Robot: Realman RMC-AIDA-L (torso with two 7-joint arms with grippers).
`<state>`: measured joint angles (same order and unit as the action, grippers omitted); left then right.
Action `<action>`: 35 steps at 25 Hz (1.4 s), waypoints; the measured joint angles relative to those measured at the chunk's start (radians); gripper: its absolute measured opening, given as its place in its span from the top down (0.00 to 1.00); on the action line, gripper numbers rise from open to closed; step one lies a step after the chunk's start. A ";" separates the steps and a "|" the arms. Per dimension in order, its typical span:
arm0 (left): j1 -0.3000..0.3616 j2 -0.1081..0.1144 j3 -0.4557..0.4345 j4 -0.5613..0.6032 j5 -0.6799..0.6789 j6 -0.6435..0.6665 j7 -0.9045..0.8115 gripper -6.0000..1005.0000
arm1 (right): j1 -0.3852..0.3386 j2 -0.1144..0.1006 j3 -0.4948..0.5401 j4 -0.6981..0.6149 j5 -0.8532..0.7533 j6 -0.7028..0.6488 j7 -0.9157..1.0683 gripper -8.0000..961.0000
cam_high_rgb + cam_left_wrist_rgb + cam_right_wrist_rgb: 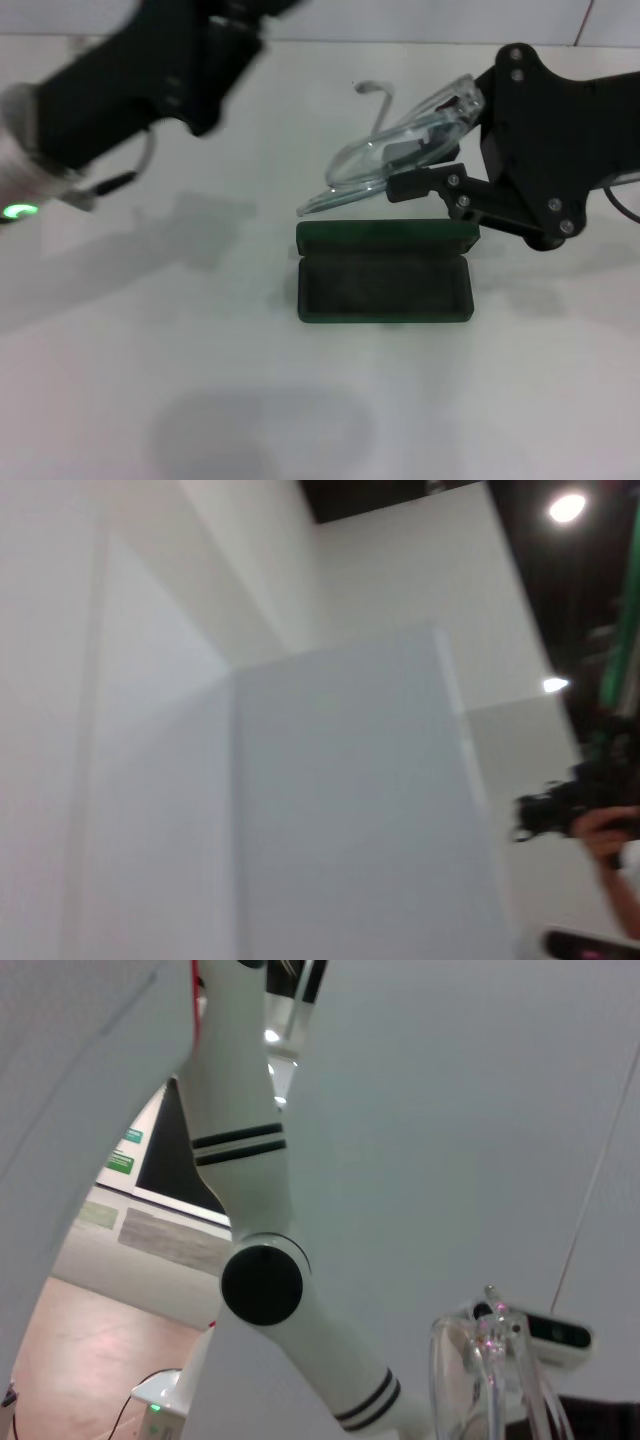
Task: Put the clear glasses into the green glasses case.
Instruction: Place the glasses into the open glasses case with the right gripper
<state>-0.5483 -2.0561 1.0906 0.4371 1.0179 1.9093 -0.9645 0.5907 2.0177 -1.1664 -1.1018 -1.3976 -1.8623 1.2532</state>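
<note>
White table (200, 380) carries everything. Green glasses case (385, 272) lies directly on it, lid open, dark lining up, just below and slightly left of right gripper (425, 150). Arm shadows fall on bare surface well left of that claw.

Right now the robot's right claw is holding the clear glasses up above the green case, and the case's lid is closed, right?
Not quite: the lid is open. The head view shows the green glasses case lying open on the white table, its dark lining exposed. The rest holds: the right claw grips the clear glasses above the case.
</note>
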 joint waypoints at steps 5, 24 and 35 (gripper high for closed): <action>0.061 0.047 -0.132 -0.001 0.001 -0.012 -0.025 0.97 | 0.022 -0.003 -0.004 -0.059 -0.088 0.049 0.131 0.91; 0.299 0.054 -0.259 0.087 0.068 -0.119 -0.091 0.97 | 0.483 -0.004 -0.030 -0.121 -0.759 -0.088 1.085 0.91; 0.312 0.064 -0.261 0.090 0.077 -0.118 -0.114 0.97 | 0.595 0.006 -0.308 0.085 -0.927 0.003 1.167 0.91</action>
<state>-0.2364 -1.9924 0.8294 0.5274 1.0949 1.7913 -1.0787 1.1860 2.0234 -1.4747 -1.0169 -2.3251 -1.8590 2.4199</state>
